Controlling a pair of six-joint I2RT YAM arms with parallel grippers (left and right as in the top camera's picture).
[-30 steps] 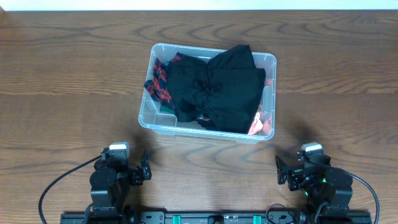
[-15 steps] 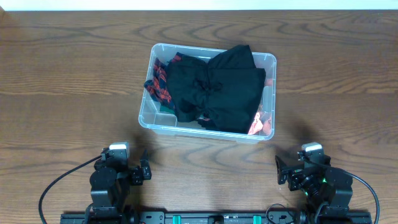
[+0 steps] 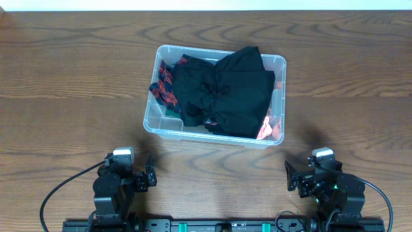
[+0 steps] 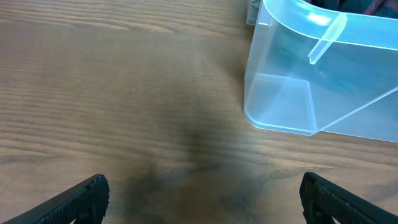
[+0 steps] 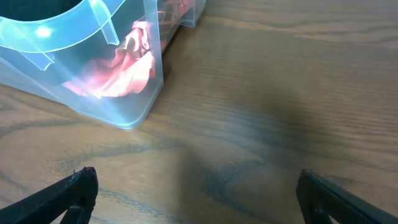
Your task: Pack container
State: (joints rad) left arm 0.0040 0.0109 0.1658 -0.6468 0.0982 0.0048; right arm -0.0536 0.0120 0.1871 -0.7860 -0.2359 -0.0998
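Note:
The clear plastic container stands in the middle of the wooden table, filled with a black garment, a red-and-black plaid cloth at its left end and a pink cloth at its near right corner. Its near left corner shows in the left wrist view, its near right corner with the pink cloth in the right wrist view. My left gripper is open and empty near the front edge, left. My right gripper is open and empty near the front edge, right. Both sit well short of the container.
The two arm bases sit at the table's front edge with a rail between them. Bare wooden table surrounds the container on all sides.

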